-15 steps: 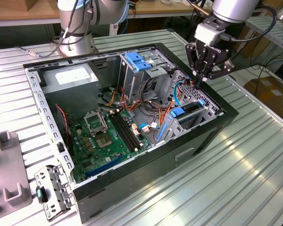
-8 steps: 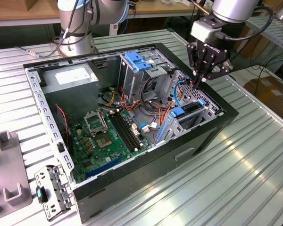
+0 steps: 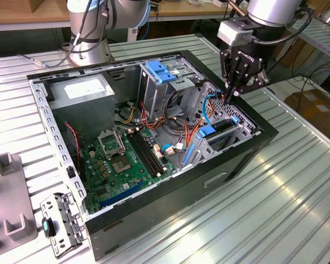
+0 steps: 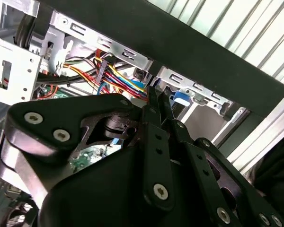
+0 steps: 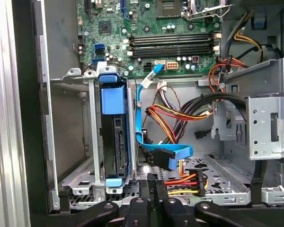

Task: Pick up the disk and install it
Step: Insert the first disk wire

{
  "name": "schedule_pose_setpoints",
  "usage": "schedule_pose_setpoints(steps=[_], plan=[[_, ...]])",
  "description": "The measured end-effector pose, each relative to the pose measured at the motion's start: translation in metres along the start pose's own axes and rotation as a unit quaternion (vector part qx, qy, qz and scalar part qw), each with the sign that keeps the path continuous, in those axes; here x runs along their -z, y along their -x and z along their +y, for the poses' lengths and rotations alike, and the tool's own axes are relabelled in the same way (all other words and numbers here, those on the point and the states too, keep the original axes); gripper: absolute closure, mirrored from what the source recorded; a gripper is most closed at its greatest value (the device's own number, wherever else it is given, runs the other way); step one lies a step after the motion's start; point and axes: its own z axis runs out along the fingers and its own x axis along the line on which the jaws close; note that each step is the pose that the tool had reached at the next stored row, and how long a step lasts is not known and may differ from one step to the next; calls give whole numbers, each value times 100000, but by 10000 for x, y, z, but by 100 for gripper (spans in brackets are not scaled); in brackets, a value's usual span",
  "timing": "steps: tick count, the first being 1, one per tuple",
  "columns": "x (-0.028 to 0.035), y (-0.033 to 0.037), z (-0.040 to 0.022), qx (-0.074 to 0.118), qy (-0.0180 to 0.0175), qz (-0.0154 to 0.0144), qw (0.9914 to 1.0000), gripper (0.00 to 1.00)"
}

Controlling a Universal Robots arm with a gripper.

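The gripper [image 3: 229,98], fingers nearly closed on something thin, hung at the frame's upper right above the disk [image 3: 223,127], seated in the case's [image 3: 154,220] cage.

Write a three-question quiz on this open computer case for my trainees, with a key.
1. True or false: the disk stands on edge inside the metal drive cage.
2. Pick one: the pincer is A) wide open, B) nearly shut on something thin, C) shut on the disk.
3. Fill in: the flat cable beside the cage is coloured ____.

Key: 1 true; 2 B; 3 blue.
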Motion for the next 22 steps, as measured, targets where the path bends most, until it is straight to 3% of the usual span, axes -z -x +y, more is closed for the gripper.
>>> schedule_pose_setpoints(steps=[4, 15, 18, 22], plan=[[1, -4, 45, -2310, 134, 86, 99973, 83], [-8, -22, 45, -2360, 142, 62, 99972, 83], [-24, -58, 46, -1254, 77, -9, 99992, 83], [-80, -59, 57, 2415, -125, -268, 99970, 83]])
